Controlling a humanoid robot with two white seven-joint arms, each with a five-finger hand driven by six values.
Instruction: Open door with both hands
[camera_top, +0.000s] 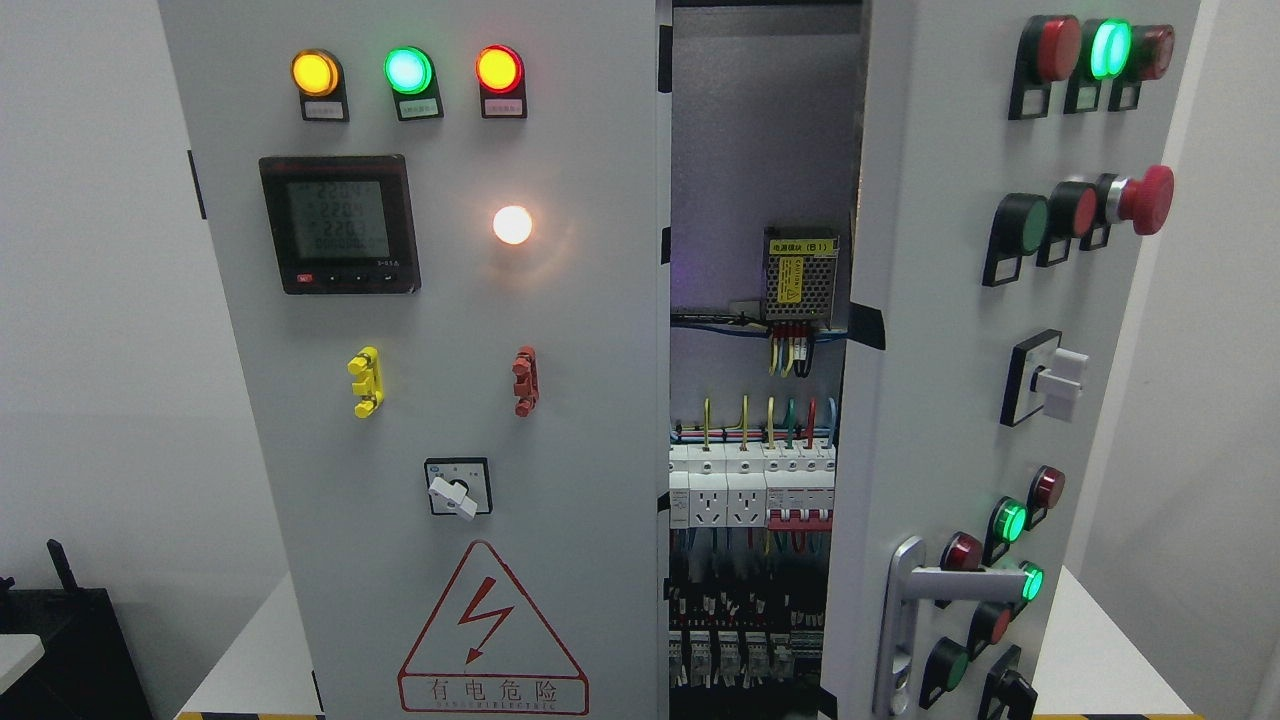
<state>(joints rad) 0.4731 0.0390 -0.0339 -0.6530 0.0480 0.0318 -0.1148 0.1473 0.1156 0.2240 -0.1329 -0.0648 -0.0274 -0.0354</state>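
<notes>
A grey electrical cabinet fills the view. Its right door (1000, 380) stands swung partly outward, leaving a tall, narrow gap (765, 150) between its edge and the closed left panel (440, 400). The upper part of the gap is bare back wall. Lower down, a power supply (800, 275), coloured wires (760, 420) and rows of breakers (750, 490) crowd it. A silver lever handle (940, 585), buttons and a red mushroom switch (1145, 200) jut from the door's face.

White table (1100, 650) under the cabinet, black object (70, 640) at lower left, pale wall (90, 300) behind.
</notes>
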